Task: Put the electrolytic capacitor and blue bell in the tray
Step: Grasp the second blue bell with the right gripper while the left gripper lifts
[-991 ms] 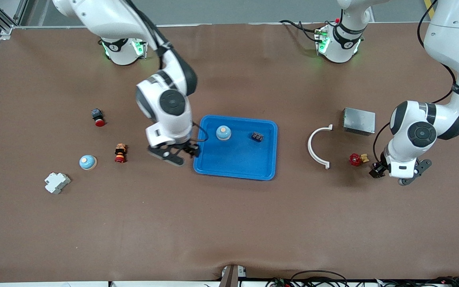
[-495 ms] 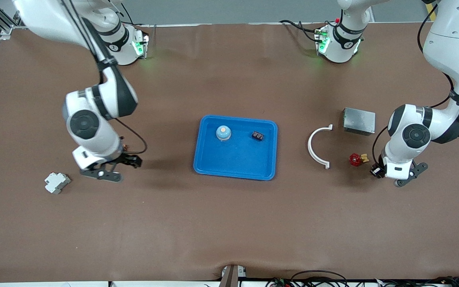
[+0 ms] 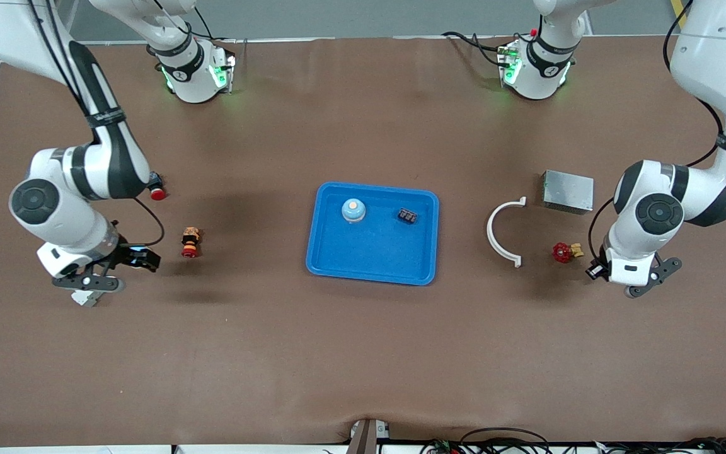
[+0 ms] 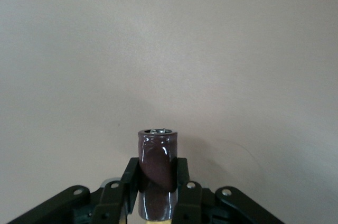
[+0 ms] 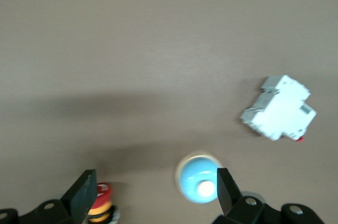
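The left gripper (image 4: 157, 203) grasps an upright brown capacitor (image 4: 157, 174) over bare tabletop (image 3: 363, 353). The right gripper (image 5: 153, 192) hangs released (a second blue bell (image 5: 199, 178) beneath it). One bell (image 3: 353, 210) sits in the tray (image 3: 369, 268), toward its 11 o'clock corner.

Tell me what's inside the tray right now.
In the tray sit a blue bell and a small dark part, apart from each other. Nothing covers the tray, so nothing is hidden.

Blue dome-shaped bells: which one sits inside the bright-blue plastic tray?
The bell beside the small black part; the other sits on the table under the open right gripper.
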Controlling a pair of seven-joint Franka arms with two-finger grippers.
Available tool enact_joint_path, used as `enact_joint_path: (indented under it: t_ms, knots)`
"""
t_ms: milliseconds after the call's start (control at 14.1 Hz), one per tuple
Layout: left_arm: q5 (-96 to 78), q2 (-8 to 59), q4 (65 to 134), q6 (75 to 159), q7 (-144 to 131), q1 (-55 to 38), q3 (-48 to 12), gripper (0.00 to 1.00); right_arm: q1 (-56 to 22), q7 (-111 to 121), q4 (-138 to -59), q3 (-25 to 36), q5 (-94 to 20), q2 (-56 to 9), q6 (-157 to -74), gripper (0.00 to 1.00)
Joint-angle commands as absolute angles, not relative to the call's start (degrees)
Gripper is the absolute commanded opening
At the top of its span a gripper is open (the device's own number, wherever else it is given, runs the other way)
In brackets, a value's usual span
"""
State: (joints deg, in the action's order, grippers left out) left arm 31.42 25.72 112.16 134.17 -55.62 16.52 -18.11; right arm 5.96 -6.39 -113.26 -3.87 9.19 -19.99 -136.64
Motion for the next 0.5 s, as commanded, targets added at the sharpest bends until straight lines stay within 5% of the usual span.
enact_joint_path:
  t_ms: [0,425]
  knots:
    - [26.2,21.5,109.4,124.1,-56.5,16.4,-22.8,0.00,10.8,0.8,-116.0,-5.2,4.8,-19.1,-138.8,1.00]
    - [19.1,22.4,104.3,117.7,-69.8,15.5,-32.0,0.00,13.5,5.5,-126.4,-5.2,0.1,-19.2,-151.2,1.00]
